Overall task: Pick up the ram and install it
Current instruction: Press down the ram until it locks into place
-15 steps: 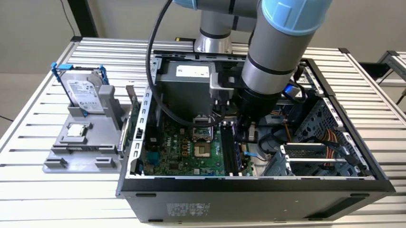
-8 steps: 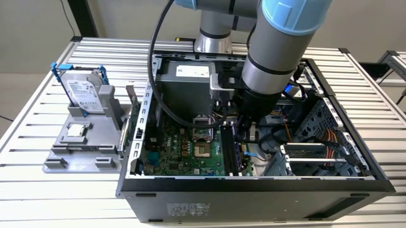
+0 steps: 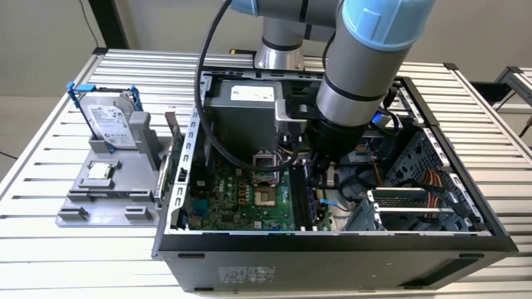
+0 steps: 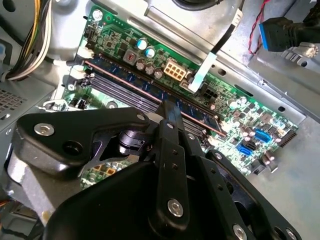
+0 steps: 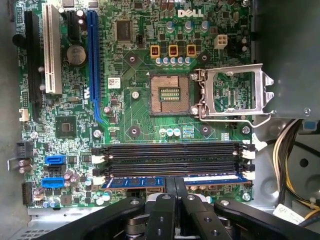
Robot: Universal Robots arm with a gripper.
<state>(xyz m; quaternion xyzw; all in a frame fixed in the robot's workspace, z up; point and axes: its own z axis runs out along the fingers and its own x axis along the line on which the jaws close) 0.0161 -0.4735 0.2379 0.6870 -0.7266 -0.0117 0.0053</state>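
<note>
From where I stand, the arm [image 3: 349,93] blocks the middle of the open computer case [image 3: 465,230], hiding the end effector there. In the first wrist view the end effector [image 5: 175,192] covers the middle of the ram [image 5: 135,181] in the slot nearest it. Whether the fingers [image 5: 167,215] touch the stick is unclear. In the second wrist view, the black linkage [image 4: 170,200] hides most of the motherboard [image 4: 240,115].

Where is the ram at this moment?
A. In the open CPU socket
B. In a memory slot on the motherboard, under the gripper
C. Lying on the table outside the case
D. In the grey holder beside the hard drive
B: in the first wrist view the ram sits along the memory slot nearest the gripper, whose fingers close over its middle.
</note>
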